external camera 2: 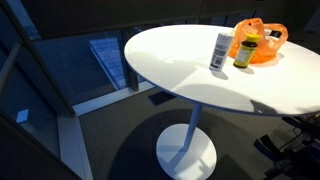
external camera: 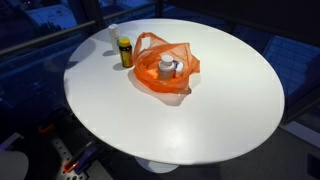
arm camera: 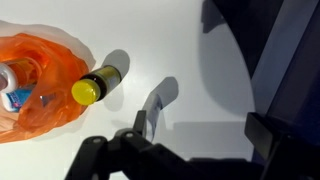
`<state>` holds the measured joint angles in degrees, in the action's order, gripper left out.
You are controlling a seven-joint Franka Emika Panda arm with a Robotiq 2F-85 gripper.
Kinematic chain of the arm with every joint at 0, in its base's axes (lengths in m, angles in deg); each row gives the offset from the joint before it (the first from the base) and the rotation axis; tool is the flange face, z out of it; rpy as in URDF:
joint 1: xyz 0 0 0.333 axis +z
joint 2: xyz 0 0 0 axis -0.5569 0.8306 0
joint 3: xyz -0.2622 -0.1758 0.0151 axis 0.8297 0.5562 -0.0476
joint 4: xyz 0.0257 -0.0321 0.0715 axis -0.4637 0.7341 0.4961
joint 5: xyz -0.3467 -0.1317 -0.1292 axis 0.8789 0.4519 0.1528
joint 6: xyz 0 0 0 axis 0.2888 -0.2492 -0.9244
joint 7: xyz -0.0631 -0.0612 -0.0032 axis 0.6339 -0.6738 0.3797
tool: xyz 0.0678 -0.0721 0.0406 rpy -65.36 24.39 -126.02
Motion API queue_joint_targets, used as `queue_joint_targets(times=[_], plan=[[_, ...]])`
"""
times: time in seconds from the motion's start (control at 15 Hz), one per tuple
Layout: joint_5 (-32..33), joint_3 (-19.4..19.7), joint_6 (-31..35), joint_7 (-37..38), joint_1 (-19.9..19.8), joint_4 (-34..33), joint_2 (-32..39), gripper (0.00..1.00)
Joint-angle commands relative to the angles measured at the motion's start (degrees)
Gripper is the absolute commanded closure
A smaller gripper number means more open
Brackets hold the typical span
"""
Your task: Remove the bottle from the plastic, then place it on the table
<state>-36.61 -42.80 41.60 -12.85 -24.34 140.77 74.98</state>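
Observation:
An orange plastic bag [external camera: 165, 70] lies near the middle of the round white table [external camera: 220, 120]. It also shows in an exterior view [external camera 2: 265, 42] and at the left edge of the wrist view [arm camera: 40, 80]. A white-capped bottle [external camera: 167, 67] stands inside the bag and is partly visible in the wrist view [arm camera: 12, 88]. My gripper [arm camera: 200, 140] is open and empty. It hangs above bare table to the right of the bag in the wrist view. The gripper is out of view in both exterior views.
A dark bottle with a yellow cap [external camera: 125, 52] [external camera 2: 243, 50] [arm camera: 92, 88] stands just outside the bag. A slim grey-white can [external camera: 112, 36] [external camera 2: 219, 52] [arm camera: 155, 105] stands next to it. The table edge and dark floor lie to the right in the wrist view.

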Motion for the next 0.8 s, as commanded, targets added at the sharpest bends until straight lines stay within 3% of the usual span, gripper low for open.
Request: queue_joint_targets(times=[0.0,0.73], plan=[[3.3,1.2,-1.9,4.7,-2.4,-6.6,5.3,0.00],[5.1,10.9,-0.7,13.5,-9.1,-14.8,12.9,0.00]])
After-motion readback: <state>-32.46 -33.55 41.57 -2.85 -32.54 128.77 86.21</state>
